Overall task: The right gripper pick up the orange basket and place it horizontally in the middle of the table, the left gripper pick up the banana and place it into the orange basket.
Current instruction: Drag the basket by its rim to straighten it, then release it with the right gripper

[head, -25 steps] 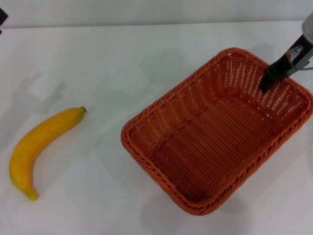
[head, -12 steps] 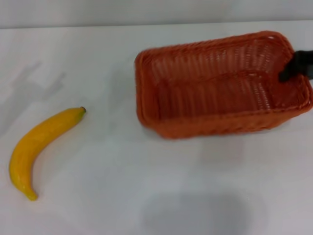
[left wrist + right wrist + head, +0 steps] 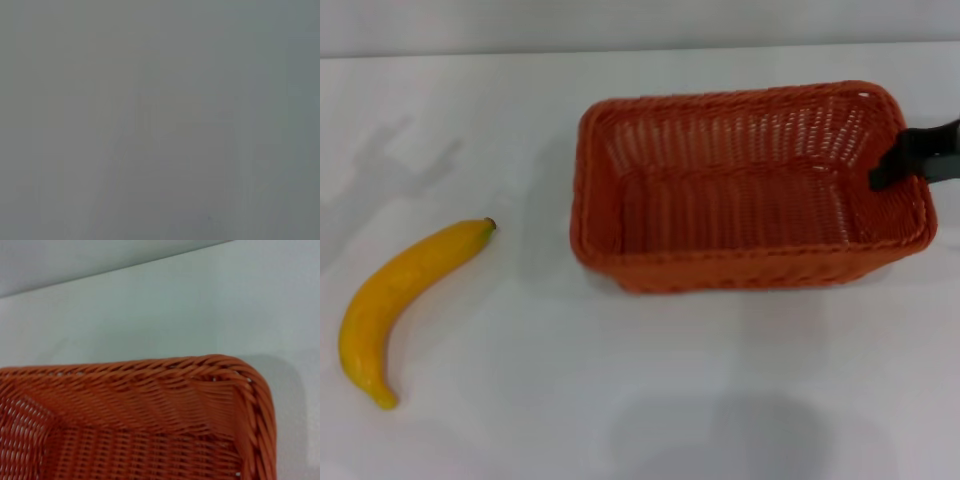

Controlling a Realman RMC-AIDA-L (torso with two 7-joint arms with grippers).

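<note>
The orange basket [image 3: 740, 268] lies lengthwise across the right half of the white table [image 3: 520, 130] in the head view. A faint shadow lies on the table near the front edge. My right gripper [image 3: 910, 160] comes in from the right edge, with a black finger inside the basket's right end wall and shut on that wall. The right wrist view shows a braided corner of the basket [image 3: 150, 405] close up. The yellow banana [image 3: 395, 300] lies on the table at the left, dark tip pointing toward the back. My left gripper is out of view.
The table's back edge [image 3: 640, 48] meets a grey wall. Bare white tabletop lies between the banana and the basket and along the front. The left wrist view shows only a plain grey surface.
The basket has swung from a diagonal lie to a horizontal one in my right gripper's hold, then shifted slightly left and toward me. The banana has not moved.
</note>
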